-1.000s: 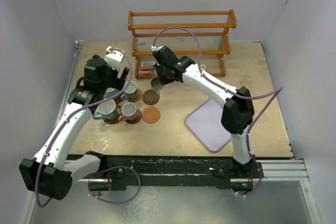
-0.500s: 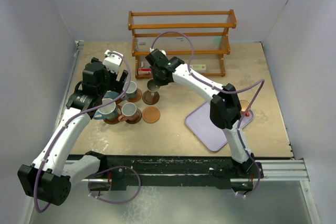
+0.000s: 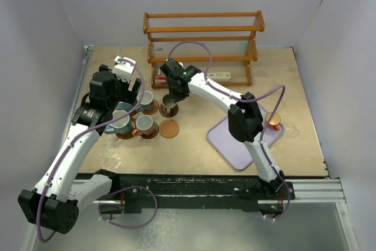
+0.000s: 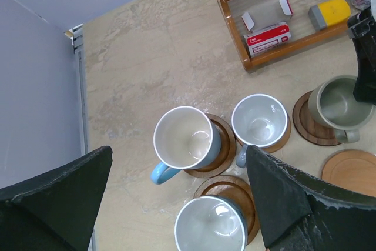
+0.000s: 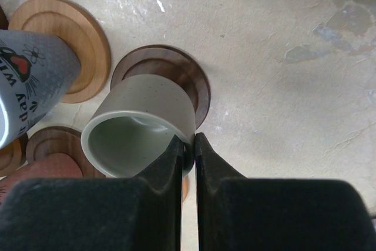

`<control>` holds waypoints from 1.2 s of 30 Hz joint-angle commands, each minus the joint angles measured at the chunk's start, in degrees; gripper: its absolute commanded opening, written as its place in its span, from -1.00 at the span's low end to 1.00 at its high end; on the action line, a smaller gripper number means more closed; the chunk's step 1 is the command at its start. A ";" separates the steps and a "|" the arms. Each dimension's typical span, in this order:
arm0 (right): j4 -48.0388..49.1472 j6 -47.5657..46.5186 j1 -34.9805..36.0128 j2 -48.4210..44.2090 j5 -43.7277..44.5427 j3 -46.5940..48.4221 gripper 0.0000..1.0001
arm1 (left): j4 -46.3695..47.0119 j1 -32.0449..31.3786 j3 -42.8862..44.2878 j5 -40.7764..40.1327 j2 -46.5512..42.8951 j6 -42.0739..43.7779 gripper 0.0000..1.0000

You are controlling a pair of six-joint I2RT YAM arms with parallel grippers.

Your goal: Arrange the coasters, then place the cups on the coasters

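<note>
1. The right gripper (image 5: 188,145) is clenching on the rim of the grey mug (image 5: 138,124), which is pinched between its two fingers.
2. The grey mug is hanging tilted over the dark coaster (image 5: 185,72). Contact between the two cannot be confirmed.
3. The printed mug (image 5: 29,80) is standing just beside it on a light coaster (image 5: 88,39). It is showing a red heart and dark lettering. Only "APP" is reading clearly, and the rest is cut off.
4. The left gripper (image 4: 179,148) is hovering with its jaws spread wide and gripping nothing, above a blue mug (image 4: 182,139).
5. That blue mug is sitting on a brown coaster (image 4: 223,145). A second blue mug (image 4: 211,227) is standing nearer the arm.
6. A bare coaster (image 4: 352,171) is lying near the grey mug.
7. A red-and-white box (image 4: 267,33) is lying on the bottom shelf of the rack (image 3: 202,27). Its print is too small to read.
8. An orange mug (image 3: 274,123) is sitting on the tray (image 3: 232,139), well apart from the others.
</note>
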 commanded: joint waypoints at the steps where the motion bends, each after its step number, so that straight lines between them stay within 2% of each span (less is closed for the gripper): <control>1: -0.73 1.51 0.34 -0.24 -2.42 3.14 -0.97 | 2.53 0.39 0.63 -0.70 -1.25 0.16 0.83; 10: -1.57 2.23 0.43 1.52 -3.45 4.18 -0.94 | 2.21 0.36 0.98 -0.73 -1.59 0.28 0.83; 36: -1.57 2.52 0.39 3.24 -4.36 4.42 -0.70 | 1.52 0.43 1.24 -0.03 -1.79 0.59 0.82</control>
